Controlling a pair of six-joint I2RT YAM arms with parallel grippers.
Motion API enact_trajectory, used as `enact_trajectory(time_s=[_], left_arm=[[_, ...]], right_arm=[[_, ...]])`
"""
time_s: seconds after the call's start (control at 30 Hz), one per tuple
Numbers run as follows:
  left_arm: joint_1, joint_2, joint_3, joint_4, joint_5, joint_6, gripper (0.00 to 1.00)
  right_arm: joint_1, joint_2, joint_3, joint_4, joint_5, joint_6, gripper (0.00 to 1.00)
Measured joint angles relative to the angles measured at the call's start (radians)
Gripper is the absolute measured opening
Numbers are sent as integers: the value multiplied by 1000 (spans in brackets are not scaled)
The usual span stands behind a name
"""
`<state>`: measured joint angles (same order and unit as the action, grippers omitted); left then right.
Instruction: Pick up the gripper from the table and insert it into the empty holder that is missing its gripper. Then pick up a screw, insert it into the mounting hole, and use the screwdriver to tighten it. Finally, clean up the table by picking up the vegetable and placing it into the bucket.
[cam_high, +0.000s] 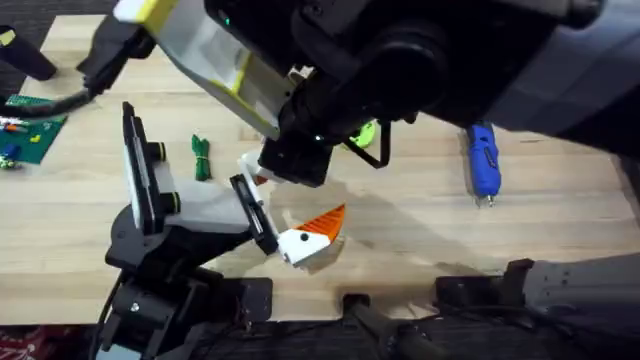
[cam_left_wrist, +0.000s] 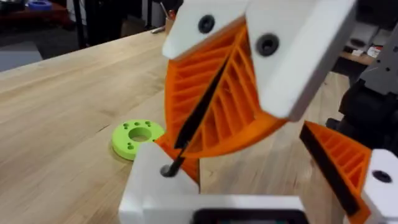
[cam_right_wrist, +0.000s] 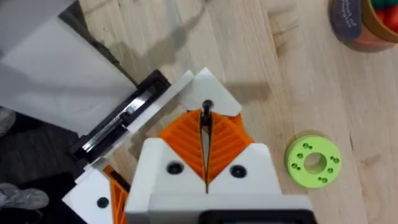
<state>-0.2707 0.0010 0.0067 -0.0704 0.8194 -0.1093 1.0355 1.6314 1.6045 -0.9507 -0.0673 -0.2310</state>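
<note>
My right gripper (cam_right_wrist: 206, 121) is shut on a thin black screw (cam_right_wrist: 206, 112). The screw's end rests against the white base (cam_right_wrist: 205, 87) of the gripper. That gripper sits at the far end of the black holder (cam_right_wrist: 124, 118) on the stationary arm (cam_high: 205, 210). In the left wrist view the same screw (cam_left_wrist: 168, 169) meets the white base (cam_left_wrist: 152, 183) under the right gripper's orange pads (cam_left_wrist: 211, 112). A matching orange finger (cam_high: 318, 232) sits at the holder's near end (cam_high: 262, 225). The blue screwdriver (cam_high: 483, 160) lies at the right. The dark-green vegetable (cam_high: 202, 157) lies left of the holder. The bucket (cam_right_wrist: 367, 25) stands beyond.
A lime-green ring (cam_high: 362, 132) lies on the wood just behind the work spot, also the ring (cam_right_wrist: 313, 162). A green circuit board (cam_high: 30, 125) sits at the table's left edge. My arms hang large and dark under the overhead camera, covering the table's far middle.
</note>
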Motion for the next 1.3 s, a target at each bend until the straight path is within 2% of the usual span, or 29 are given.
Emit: enact_trajectory(time_s=[1.3], left_arm=[[0, 0, 0, 0, -3, -9, 983]], right_arm=[[0, 20, 5, 58, -1, 0, 7]])
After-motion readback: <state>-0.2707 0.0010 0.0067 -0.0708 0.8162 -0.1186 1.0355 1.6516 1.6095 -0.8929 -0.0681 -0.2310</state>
